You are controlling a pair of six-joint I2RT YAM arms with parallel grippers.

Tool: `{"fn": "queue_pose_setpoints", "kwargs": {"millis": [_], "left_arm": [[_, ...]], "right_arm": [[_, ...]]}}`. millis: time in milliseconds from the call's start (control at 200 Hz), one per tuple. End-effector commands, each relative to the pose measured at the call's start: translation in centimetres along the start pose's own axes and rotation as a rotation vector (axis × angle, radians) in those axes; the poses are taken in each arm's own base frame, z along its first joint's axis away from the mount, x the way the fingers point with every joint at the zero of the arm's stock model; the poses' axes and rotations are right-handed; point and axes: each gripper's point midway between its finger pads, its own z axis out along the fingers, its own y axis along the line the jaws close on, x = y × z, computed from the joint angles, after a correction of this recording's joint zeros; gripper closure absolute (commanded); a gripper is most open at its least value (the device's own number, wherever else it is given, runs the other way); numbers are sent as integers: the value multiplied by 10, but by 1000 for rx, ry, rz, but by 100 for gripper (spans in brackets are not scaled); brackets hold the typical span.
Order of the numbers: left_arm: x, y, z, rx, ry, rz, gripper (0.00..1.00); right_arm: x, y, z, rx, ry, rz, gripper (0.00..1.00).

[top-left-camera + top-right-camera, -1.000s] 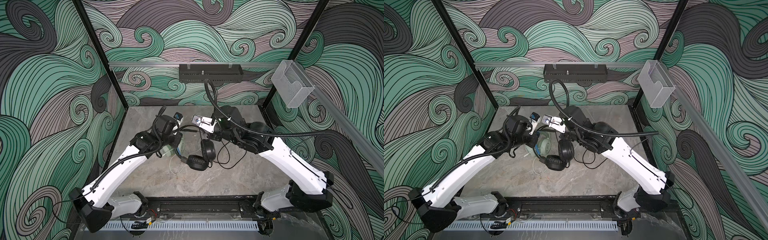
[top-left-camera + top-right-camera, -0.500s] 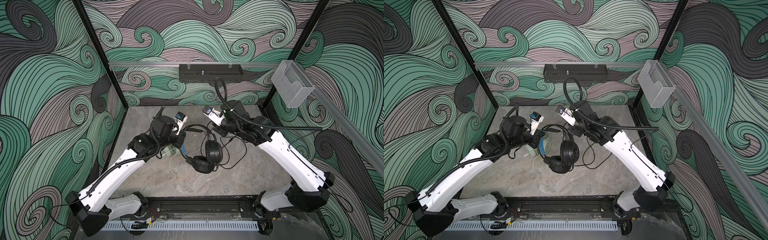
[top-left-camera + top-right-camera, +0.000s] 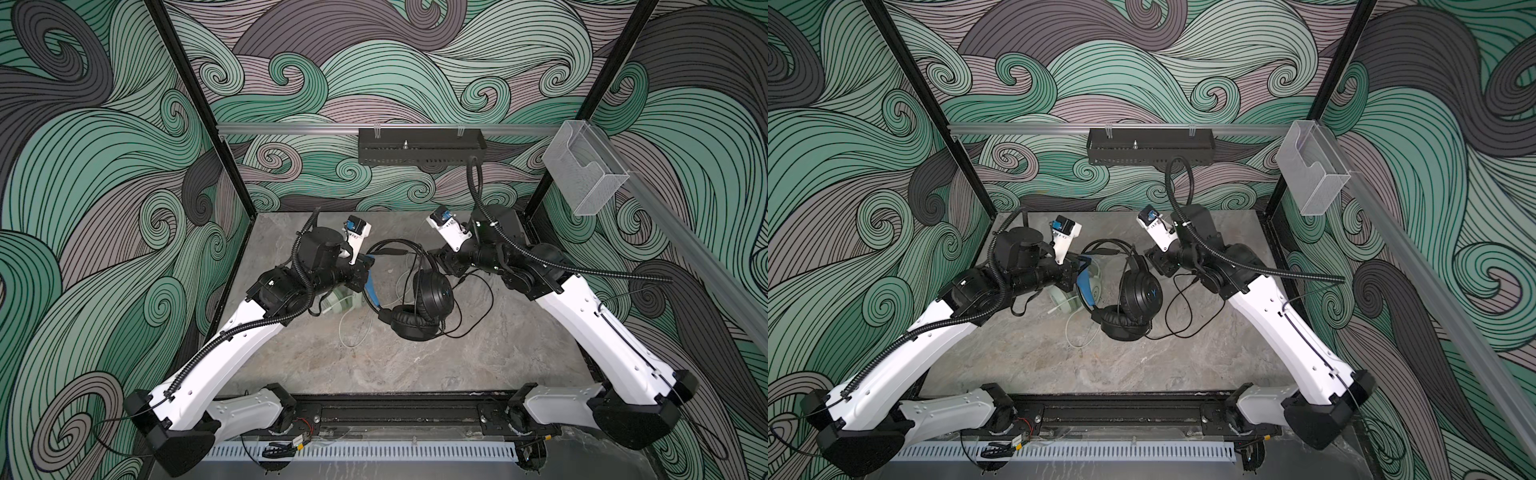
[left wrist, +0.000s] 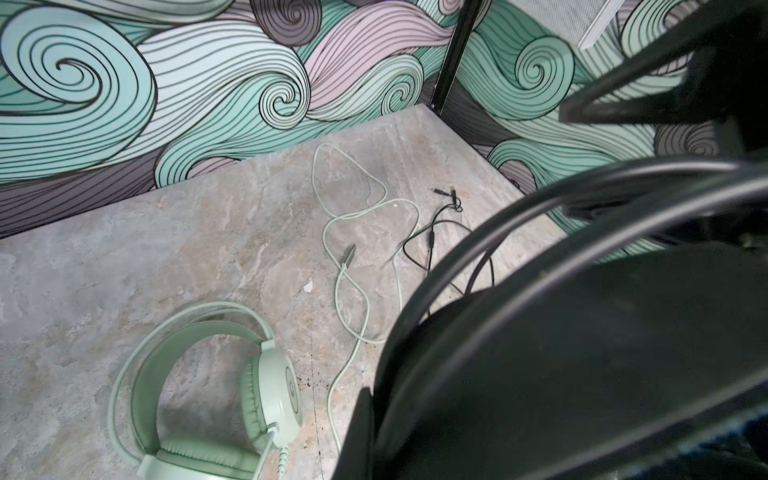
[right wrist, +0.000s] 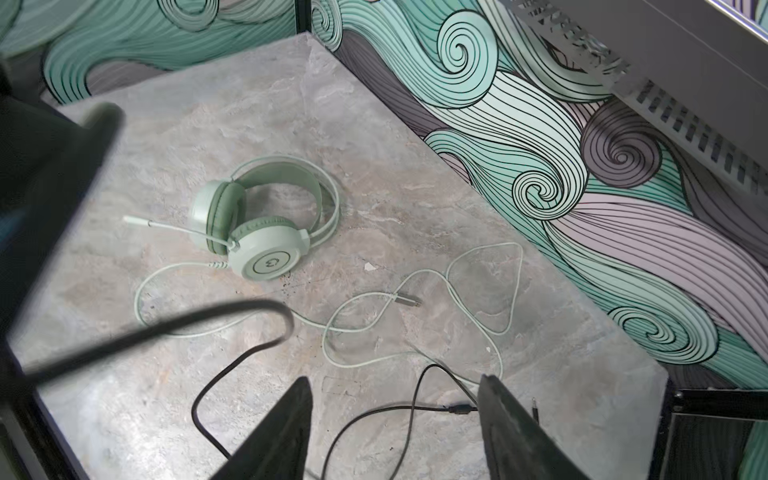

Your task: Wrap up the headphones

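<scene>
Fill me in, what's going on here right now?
The left claw is shut on the black headset, gripping its blue-lined band. The right claw is open over the black cord, holding nothing. The green headset lies on the table, its green cord loose. Neither is wrapped.

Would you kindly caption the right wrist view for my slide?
Open right gripper above the black cable; green headset lies unwrapped on the table.
</scene>
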Motion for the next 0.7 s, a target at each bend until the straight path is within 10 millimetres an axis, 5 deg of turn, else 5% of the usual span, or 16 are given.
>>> {"fn": "queue_pose_setpoints", "kwargs": {"millis": [0,135,350,415,695], "left_arm": [[-53,-15,-35,51,-162,-68,100],[-76,-15,-47,37,-189,-123,100],[-109,-12,-59,3,-240,-242,100],[-116,-10,-60,-10,-250,-265,100],[-134,-8,-60,-32,-272,-292,100]], "right_arm": [[-20,-7,-11,-57,-146,155,29],[-15,-17,-20,-99,-232,260,23],[1,-3,-20,-211,-360,335,15],[8,4,-15,-245,-361,341,1],[15,26,-1,-398,-381,379,1]]}}
